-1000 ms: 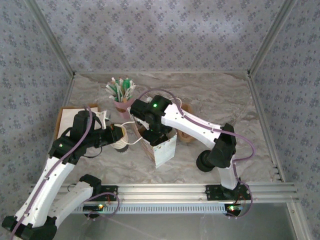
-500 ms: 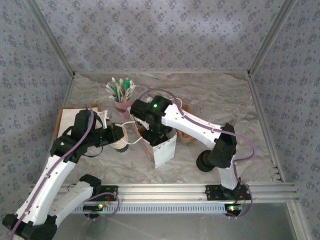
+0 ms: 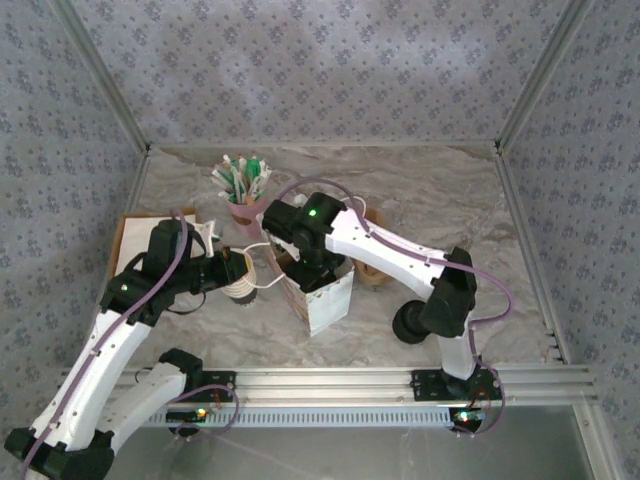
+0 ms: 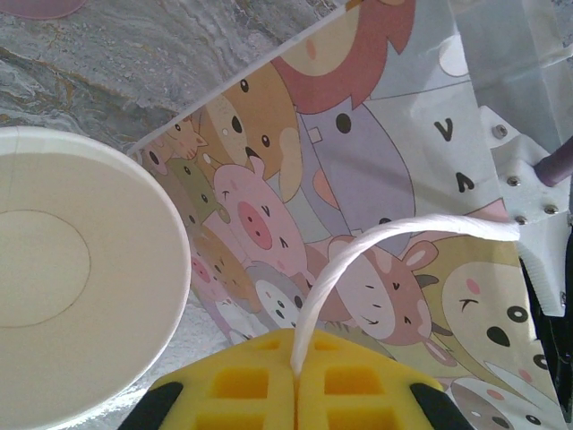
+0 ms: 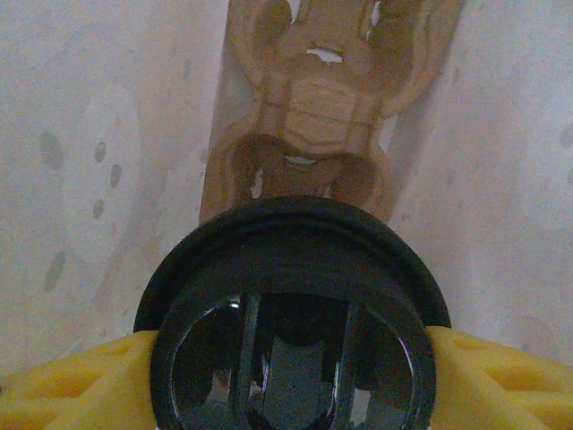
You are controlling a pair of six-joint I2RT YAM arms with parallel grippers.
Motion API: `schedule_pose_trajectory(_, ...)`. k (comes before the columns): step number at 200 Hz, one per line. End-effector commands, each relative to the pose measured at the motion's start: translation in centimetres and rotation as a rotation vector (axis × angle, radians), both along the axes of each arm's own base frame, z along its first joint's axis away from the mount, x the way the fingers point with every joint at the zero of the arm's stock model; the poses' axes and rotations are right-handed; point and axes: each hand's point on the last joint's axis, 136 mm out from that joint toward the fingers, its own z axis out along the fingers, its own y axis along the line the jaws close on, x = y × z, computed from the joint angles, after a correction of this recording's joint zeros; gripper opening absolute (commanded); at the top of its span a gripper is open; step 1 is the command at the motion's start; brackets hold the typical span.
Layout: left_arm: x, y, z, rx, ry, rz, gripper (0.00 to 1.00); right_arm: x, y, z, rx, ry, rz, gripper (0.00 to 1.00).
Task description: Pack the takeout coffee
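The takeout coffee shows from above in the right wrist view as a round black lid (image 5: 291,313). My right gripper (image 5: 291,363) is part open around it, a yellow finger (image 5: 72,381) pressing each side. It hangs inside a white paper bag (image 3: 328,300) printed with cartoon animals, above a brown cardboard carrier (image 5: 309,98) on the bag's floor. The cup's body is hidden under the lid. My left gripper (image 4: 295,381) is shut on the bag's white handle (image 4: 358,260), holding it out to the left of the bag (image 4: 376,179).
A stack of nested white cups (image 3: 238,288), cream inside (image 4: 54,278), stands just left of the bag under my left gripper. A pink cup of green-and-white sticks (image 3: 243,205) stands behind it. A cardboard tray (image 3: 125,240) lies at the left, and brown cardboard (image 3: 372,272) right of the bag.
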Motion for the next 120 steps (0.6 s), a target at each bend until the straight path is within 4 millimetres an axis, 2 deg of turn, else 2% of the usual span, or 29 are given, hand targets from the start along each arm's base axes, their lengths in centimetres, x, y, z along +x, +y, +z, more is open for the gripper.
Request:
schedule_pose_trajectory(1, 0.35, -0.29, 1.53, -0.011, -0.063, -0.016, 0.06, -0.51, -0.3, 1.14, 0.029, -0.005, 0.023, 0.7)
schedule_pose_trajectory(120, 0.38, -0.19, 1.24, -0.004, -0.058, -0.013, 0.06, -0.72, 0.05, 0.99, 0.075, -0.005, 0.025, 0.7)
